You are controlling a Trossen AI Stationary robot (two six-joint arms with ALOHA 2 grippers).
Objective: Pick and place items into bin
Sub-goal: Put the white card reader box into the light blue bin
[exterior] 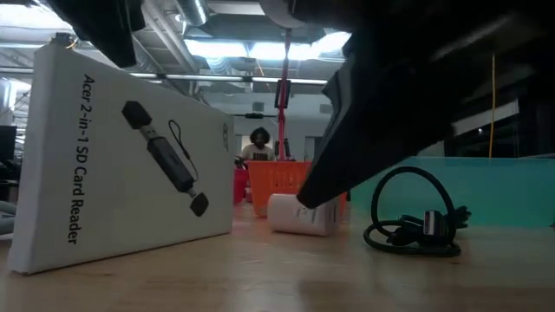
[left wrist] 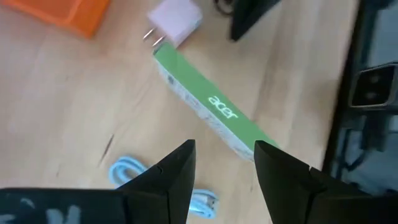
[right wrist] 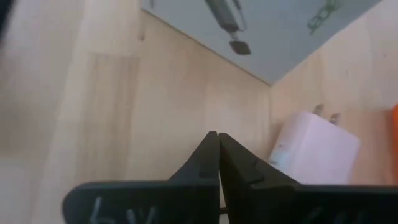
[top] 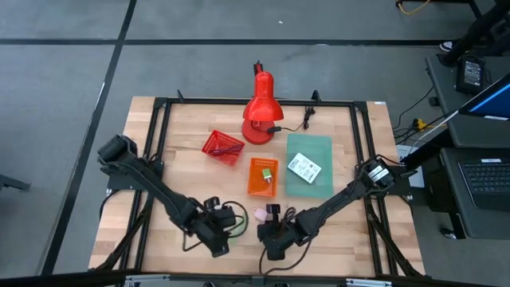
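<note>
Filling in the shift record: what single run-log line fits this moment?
left tool: open above green-edged white Acer box | right tool: shut, empty, beside pinkish-white plug cube | orange plastic bin: holds one small green item

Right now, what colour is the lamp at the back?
Red lamp, clearest in the high view.

Past my dark fingers I see a green-edged white box, a pinkish-white plug, a light-blue cable, pale wood counter.
</note>
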